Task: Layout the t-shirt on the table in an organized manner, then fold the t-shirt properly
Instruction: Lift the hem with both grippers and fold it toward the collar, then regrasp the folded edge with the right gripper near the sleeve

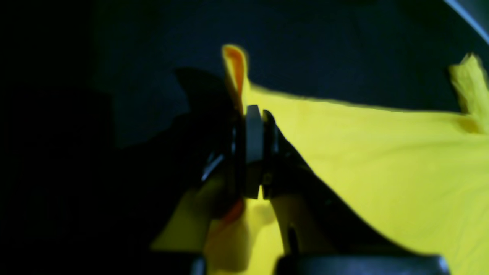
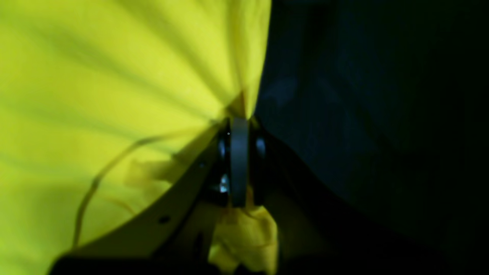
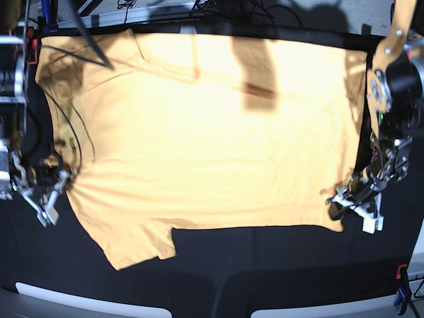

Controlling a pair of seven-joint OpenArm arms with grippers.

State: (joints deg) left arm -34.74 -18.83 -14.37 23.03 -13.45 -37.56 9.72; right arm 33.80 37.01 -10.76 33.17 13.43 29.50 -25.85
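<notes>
The t-shirt [image 3: 212, 139] lay spread almost flat on the black tabletop [image 3: 265, 265], filling most of its middle, with one short sleeve reaching toward the near edge and the other toward the far corner. It looked thin, light and very soft: in the right wrist view the cloth ran in fan-shaped folds toward the pinch, so I judged it would stretch and wrinkle easily under a pull and would not keep any shape by itself. It did not seem fragile or slippery.

The left gripper [image 1: 254, 126] was closed on the edge of the shirt at a corner, where a small loop of fabric stood up. The right gripper [image 2: 239, 131] was also closed on the shirt's edge, and a bunch of cloth hung below its jaws.

For folding, the best places to hold seemed to be hems and corners, where the cloth is doubled and stronger, with both sides lifted together.

No brand, label or print was visible anywhere on the shirt.
</notes>
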